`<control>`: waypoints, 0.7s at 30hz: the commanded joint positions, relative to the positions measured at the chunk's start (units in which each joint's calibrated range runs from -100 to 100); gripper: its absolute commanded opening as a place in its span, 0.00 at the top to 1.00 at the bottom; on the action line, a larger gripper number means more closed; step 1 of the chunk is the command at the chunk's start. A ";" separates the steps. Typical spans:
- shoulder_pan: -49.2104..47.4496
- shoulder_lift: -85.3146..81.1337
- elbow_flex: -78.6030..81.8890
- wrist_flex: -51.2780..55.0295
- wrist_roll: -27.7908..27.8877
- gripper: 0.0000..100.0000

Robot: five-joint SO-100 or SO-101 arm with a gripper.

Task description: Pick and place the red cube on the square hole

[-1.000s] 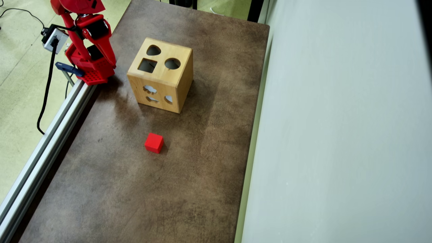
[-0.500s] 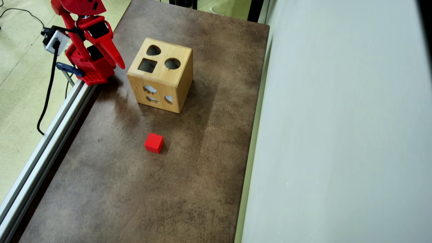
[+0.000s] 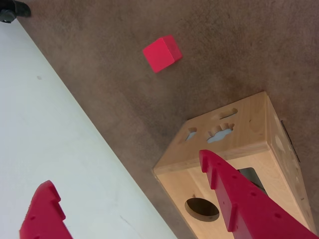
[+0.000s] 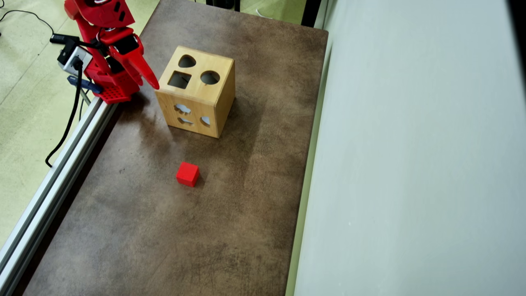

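Brown mottled worktop [image 4: 246, 213] with a pale wall along its right side in the overhead view and green floor off to the left. Going left to right up there: my red arm clamped at the top-left corner, end effector [image 4: 153, 83] tip hanging just beside the left edge of the wooden box [image 4: 196, 107]; then the box top with the square hole [image 4: 179, 79] at its left, round cutout [image 4: 210, 77] to its right, heart-like one behind. The red cube [image 4: 188, 174] sits alone on the worktop below the box, well apart from it and from me. Wrist view shows the jaws spread wide and empty, one finger [image 3: 42, 214] low left, the other [image 3: 239, 199] crossing over the box, cube [image 3: 162, 53] far up the frame. Step in hand as I judge it: reach to the cube. I'd swing clear of the box corner first, keep the jaws spread, line the fingers with two flat opposite faces, drop low, then pinch. Cube sits slightly rotated, so wrist roll probably needs a tweak. No brands, labels or writing readable anywhere.
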 commanded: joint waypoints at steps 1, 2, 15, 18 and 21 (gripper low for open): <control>0.09 -0.10 -1.23 -0.07 0.49 0.58; 0.09 -0.10 -1.23 -0.07 0.49 0.58; -0.21 6.86 -1.23 -0.07 0.59 0.58; 0.16 11.53 -1.32 -0.07 0.98 0.58; 0.16 16.29 -1.68 -0.07 4.84 0.58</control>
